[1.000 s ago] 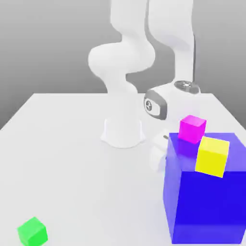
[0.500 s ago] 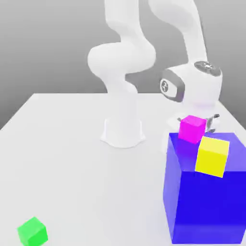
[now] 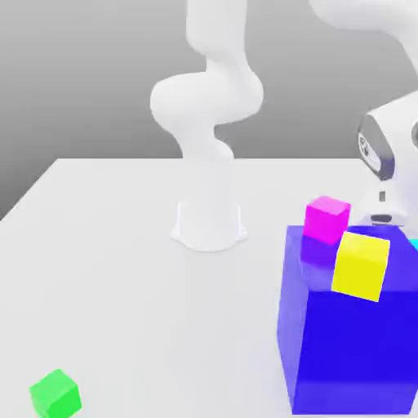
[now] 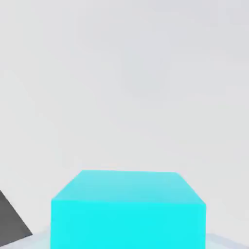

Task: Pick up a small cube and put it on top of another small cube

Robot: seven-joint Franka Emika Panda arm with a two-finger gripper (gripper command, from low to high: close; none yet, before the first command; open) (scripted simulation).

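Held cyan cube, green target well off across the table

The gripper (image 4: 128, 238) is clenched on the small cyan cube (image 4: 128, 222), which sits between its fingertips with a broad face and a top face showing in the hand view. In the exterior view the same cube peeps out at the right edge, just by the hand and past the big blue block (image 3: 351, 351).

The relation that matters is the way from the gripper to the bright green cube (image 3: 55, 395). That target rests on the white table (image 3: 163, 326), well apart from the gripper: away toward the exterior view's left, and nearer that view's camera. The blue block stands close to the gripper on the camera's side, with the magenta cube (image 3: 326, 220) and the yellow cube (image 3: 360, 266) showing at its top — a direct, low path could clip any of the three.

The pick looks done, so the coming move is likely the carry. It calls for the arm to stay high, swing toward the exterior view's left, then reach out toward the camera. Neither cube has a long axis to follow, but the green one sits turned, so a wrist turn may be needed before lowering — an off-centre release could tip the stack.
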